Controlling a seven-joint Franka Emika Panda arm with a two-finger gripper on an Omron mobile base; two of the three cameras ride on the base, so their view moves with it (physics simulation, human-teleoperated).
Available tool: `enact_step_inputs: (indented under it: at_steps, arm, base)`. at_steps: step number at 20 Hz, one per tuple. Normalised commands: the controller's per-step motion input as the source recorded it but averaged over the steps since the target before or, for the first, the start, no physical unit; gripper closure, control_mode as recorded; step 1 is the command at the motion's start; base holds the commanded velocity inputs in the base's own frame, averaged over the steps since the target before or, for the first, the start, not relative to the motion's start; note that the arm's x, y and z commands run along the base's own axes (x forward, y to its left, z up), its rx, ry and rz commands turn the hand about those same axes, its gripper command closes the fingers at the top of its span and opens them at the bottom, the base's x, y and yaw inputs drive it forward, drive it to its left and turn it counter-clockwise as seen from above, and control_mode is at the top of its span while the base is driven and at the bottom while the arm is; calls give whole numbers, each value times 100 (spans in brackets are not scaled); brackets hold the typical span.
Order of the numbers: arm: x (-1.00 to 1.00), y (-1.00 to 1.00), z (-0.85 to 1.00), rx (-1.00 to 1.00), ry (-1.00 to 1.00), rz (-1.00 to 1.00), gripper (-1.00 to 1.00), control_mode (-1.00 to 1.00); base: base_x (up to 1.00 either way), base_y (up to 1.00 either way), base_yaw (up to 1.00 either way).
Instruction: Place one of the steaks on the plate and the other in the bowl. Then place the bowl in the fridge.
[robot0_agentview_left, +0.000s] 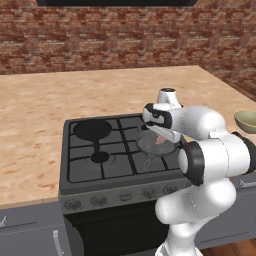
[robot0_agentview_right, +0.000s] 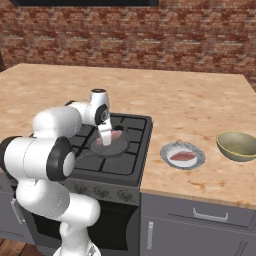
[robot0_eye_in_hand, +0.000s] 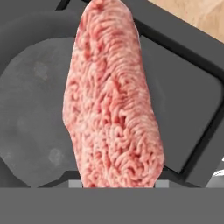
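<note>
Stove top: the grey pan (robot0_agentview_right: 107, 146) sits on the right burners with a steak (robot0_eye_in_hand: 113, 100) held just above it in the gripper (robot0_agentview_right: 106, 137); the black skillet (robot0_agentview_left: 92, 131) takes the far left burner.
Counter right of the stove: the plate (robot0_agentview_right: 198, 161), holding the second steak (robot0_agentview_right: 183, 156), lies just beside the stove edge; the bowl (robot0_agentview_right: 239, 146) stands near it, further right.
Between plate and bowl: a bare strip of counter (robot0_agentview_right: 210, 115).
Behind stove and dishes: wide open counter up to the brick wall (robot0_agentview_right: 150, 35).
</note>
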Motion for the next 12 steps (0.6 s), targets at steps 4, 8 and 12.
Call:
enact_step_inputs:
  at_steps: [4,8,12]
  arm:
    - [-17,0,58,0,1,0,100,-100]
    - [-67,0,24,6,2,0,100,-100]
    - [-98,3,0,7,0,0,100,-100]
  base:
    - [0,0,0]
    - [0,0,0]
    - [0,0,0]
